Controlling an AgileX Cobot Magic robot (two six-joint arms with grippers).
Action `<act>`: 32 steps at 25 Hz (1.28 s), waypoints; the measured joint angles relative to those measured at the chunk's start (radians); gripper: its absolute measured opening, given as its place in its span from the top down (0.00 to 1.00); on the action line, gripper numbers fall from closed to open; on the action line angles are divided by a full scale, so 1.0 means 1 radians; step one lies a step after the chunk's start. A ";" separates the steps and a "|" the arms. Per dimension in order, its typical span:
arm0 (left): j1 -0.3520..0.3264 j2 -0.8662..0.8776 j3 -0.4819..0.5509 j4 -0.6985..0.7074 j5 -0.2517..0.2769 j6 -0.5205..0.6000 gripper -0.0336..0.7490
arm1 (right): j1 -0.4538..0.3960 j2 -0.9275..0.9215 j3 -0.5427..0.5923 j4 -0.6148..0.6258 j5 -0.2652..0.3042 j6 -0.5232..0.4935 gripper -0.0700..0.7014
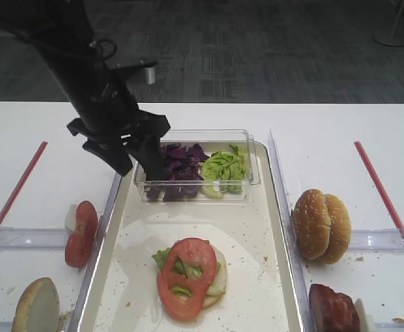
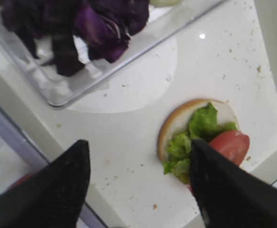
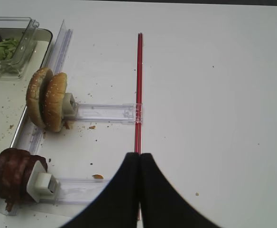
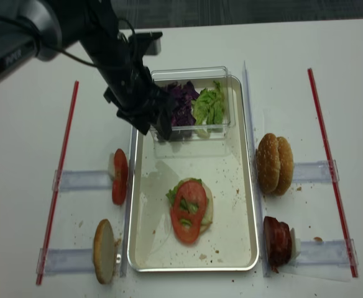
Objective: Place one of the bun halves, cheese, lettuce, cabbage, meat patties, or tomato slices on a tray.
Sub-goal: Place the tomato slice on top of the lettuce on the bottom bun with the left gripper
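Looking at the tray (image 4: 251, 205), you can see the stack is partly built: near its middle lies a bun half (image 2: 176, 124), cut face up, with lettuce (image 1: 167, 257) on it and one tomato slice on top. No cabbage, patty or top bun has gone onto that stack yet, and no cheese shows anywhere in these views.

Your left gripper (image 4: 160, 121) hangs above the far left part of the tray, beside the clear box (image 1: 195, 136) that sits at the tray's far end. Its fingers (image 2: 58, 183) are spread wide, with only air between them; they hold nothing. Inside the box, the purple cabbage (image 4: 181, 102) is just beside that gripper, with more lettuce on the side away from it. My guess is cabbage comes next, since you are so near it.

Your right gripper (image 3: 139, 190) waits over the table, well to the right of the tray, its fingers pressed together and empty.

Supplies left: a pair of bun halves (image 4: 275, 162) and the meat patties (image 4: 278, 241) stand in holders just right of the tray; spare tomato slices (image 4: 119, 176) and one more bun half (image 4: 104, 251) stand just left of it.
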 joint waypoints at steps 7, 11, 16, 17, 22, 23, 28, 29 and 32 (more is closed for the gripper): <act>0.000 -0.030 -0.120 0.202 0.010 -0.119 0.42 | 0.000 0.000 0.000 0.000 0.000 0.000 0.86; 0.000 -0.039 -0.128 0.285 0.016 -0.167 0.42 | 0.000 0.000 0.000 0.000 0.000 0.000 0.86; 0.013 -0.039 -0.128 0.315 0.018 -0.193 0.42 | 0.000 0.000 0.000 0.000 0.000 0.000 0.86; 0.016 -0.039 -0.128 0.316 0.018 -0.193 0.42 | 0.000 0.000 0.000 0.000 0.000 0.000 0.86; 0.018 -0.039 -0.128 0.352 0.018 -0.193 0.42 | 0.000 0.000 0.000 0.000 0.000 0.000 0.86; 0.019 -0.039 -0.128 0.366 0.020 -0.193 0.42 | 0.000 0.000 0.000 0.000 0.000 0.000 0.86; 0.060 -0.039 -0.128 0.379 0.020 -0.193 0.42 | 0.000 0.000 0.000 0.000 0.000 0.000 0.86; 0.076 -0.039 -0.128 0.384 0.020 -0.193 0.42 | 0.000 0.000 0.000 0.000 0.000 0.000 0.86; 0.127 -0.039 -0.128 0.390 0.020 -0.193 0.42 | 0.000 0.000 0.000 0.000 0.000 0.000 0.86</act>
